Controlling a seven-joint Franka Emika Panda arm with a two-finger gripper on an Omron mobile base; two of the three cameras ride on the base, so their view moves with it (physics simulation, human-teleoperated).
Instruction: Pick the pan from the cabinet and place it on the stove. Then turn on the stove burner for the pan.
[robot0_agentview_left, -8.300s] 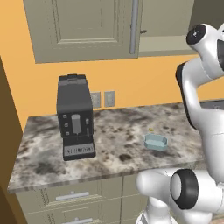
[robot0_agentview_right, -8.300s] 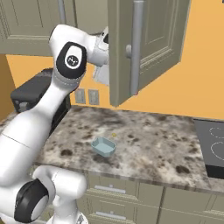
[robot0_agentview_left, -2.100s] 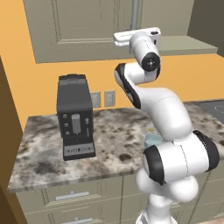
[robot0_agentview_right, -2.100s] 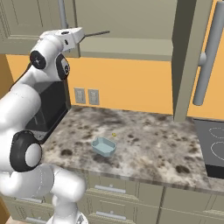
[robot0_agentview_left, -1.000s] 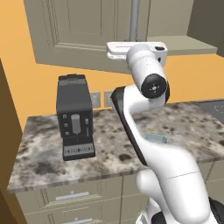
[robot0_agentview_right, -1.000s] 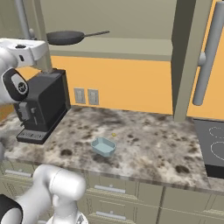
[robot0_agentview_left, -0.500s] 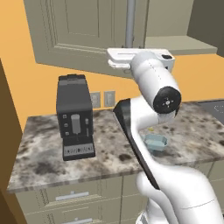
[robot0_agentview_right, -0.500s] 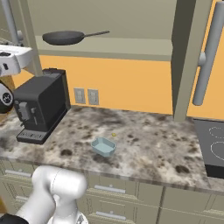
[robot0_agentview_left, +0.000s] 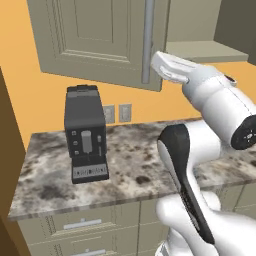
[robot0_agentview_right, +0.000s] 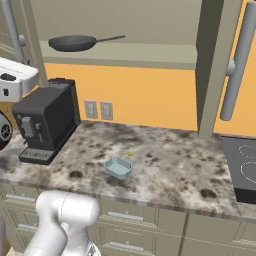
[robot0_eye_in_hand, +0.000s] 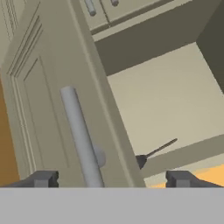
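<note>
Right base view: no legible writing.

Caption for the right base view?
Pan sits on the open cabinet shelf above the counter.

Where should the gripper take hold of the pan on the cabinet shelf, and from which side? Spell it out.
Probably by the handle: the pan sits flat on the open cabinet shelf, its long thin handle pointing right. Come in from the open front, jaws closing across the handle near the bowl. The gripper is open.
</note>
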